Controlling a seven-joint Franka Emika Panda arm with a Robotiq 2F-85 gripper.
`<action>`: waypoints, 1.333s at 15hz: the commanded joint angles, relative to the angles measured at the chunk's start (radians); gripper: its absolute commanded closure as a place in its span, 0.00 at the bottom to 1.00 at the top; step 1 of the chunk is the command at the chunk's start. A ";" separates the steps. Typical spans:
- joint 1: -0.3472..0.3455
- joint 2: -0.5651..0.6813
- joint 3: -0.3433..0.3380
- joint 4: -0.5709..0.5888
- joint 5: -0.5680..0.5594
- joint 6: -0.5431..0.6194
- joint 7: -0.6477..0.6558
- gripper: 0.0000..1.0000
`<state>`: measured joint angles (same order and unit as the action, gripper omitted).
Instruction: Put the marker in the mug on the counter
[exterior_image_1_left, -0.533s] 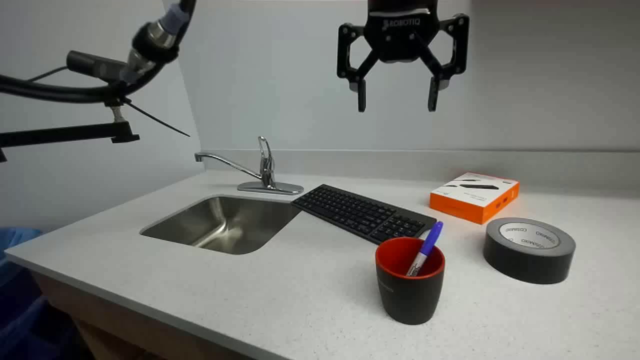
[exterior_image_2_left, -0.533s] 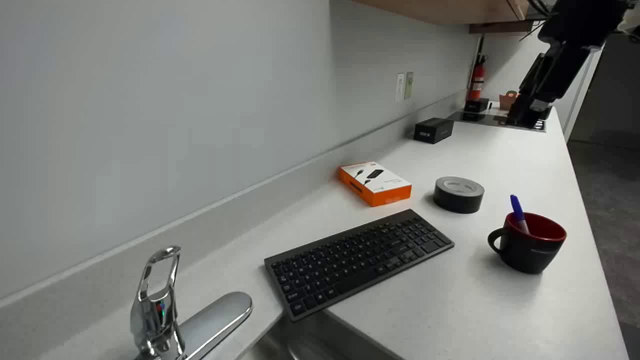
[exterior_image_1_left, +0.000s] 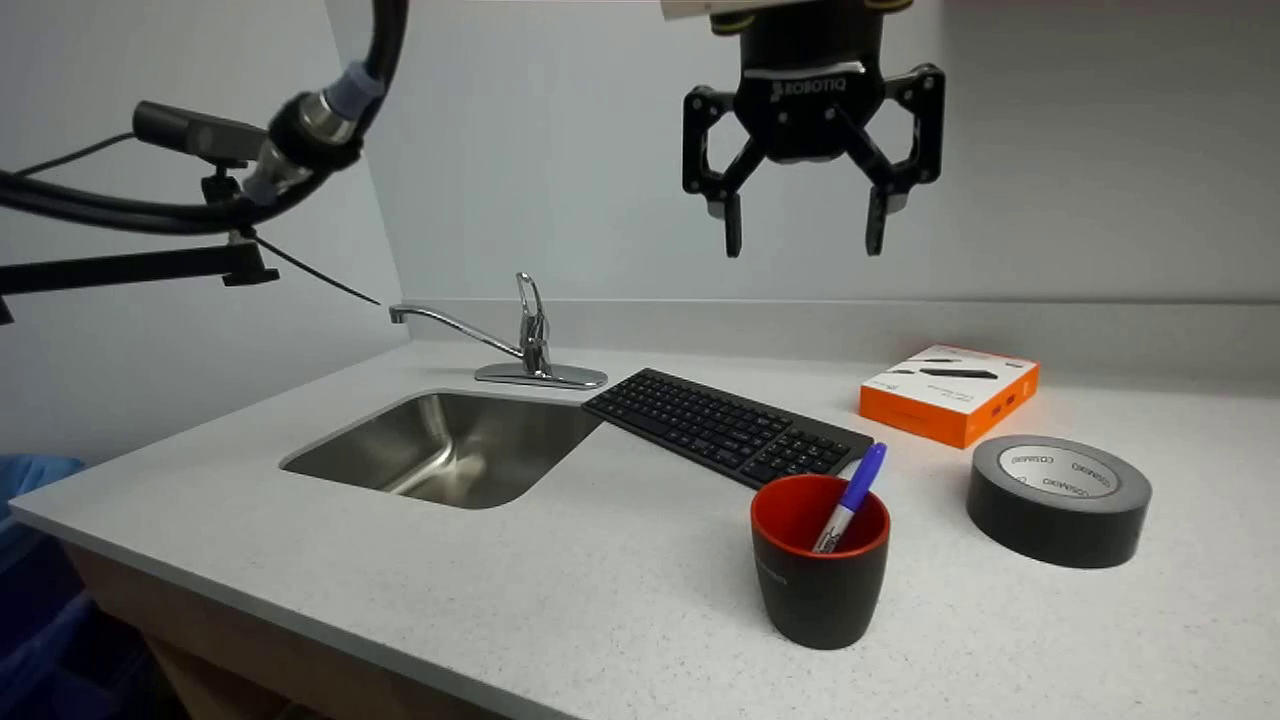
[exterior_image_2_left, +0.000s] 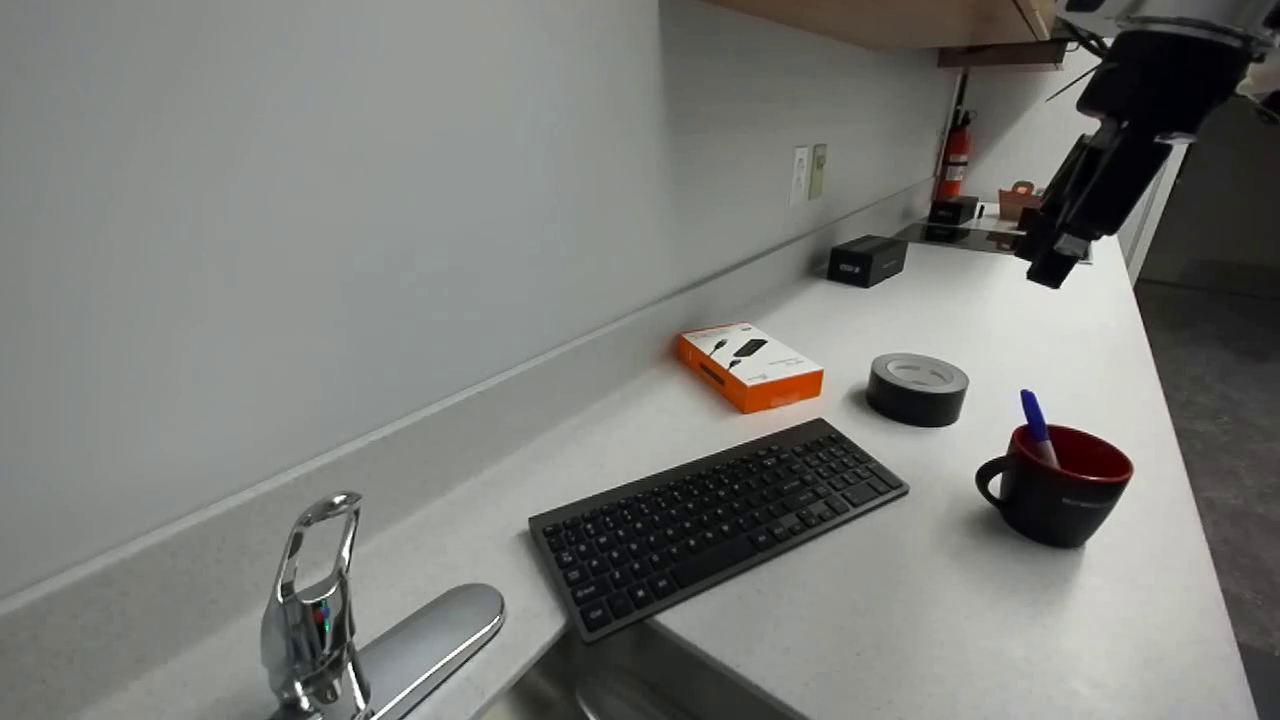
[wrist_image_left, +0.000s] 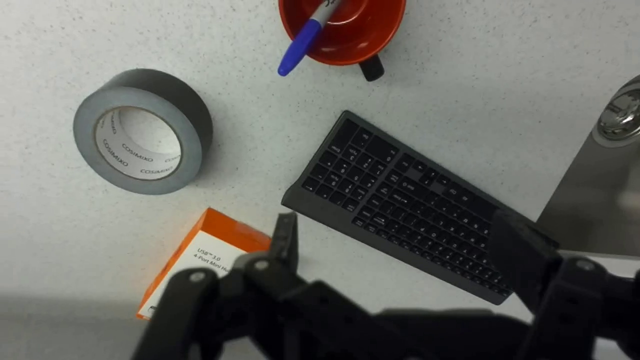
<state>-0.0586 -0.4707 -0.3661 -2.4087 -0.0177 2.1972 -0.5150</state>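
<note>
The mug (exterior_image_1_left: 820, 600), black outside and red inside, stands upright on the counter (exterior_image_1_left: 560, 580); it also shows in an exterior view (exterior_image_2_left: 1060, 508) and, cut by the top edge, in the wrist view (wrist_image_left: 377, 30). The marker (exterior_image_1_left: 863, 478) leans inside the mug, its blue-purple end sticking out above the rim; it also shows in an exterior view (exterior_image_2_left: 1036, 415) and the wrist view (wrist_image_left: 302, 46). My gripper (exterior_image_1_left: 804, 250) is open and empty, high above the counter and apart from mug and marker. It also shows in an exterior view (exterior_image_2_left: 1045, 272) and the wrist view (wrist_image_left: 395, 222).
A black keyboard (exterior_image_1_left: 730, 425) lies beside the sink (exterior_image_1_left: 450, 460) and faucet (exterior_image_1_left: 535, 345). An orange and white box (exterior_image_1_left: 950, 395) and a black tape roll (exterior_image_1_left: 1060, 515) stand near the mug. A wall backs the counter. A wooden cabinet (exterior_image_2_left: 900, 20) hangs above.
My gripper has moved down in both exterior views and stays open. The mug and the marker in it have not moved.
</note>
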 joint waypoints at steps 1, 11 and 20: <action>-0.052 -0.066 0.002 -0.139 -0.001 0.110 -0.016 0.00; -0.099 -0.051 0.003 -0.167 0.003 0.111 0.023 0.00; -0.212 -0.043 0.033 -0.387 -0.042 0.527 0.206 0.00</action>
<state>-0.2232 -0.5128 -0.3632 -2.7136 -0.0297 2.6239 -0.3737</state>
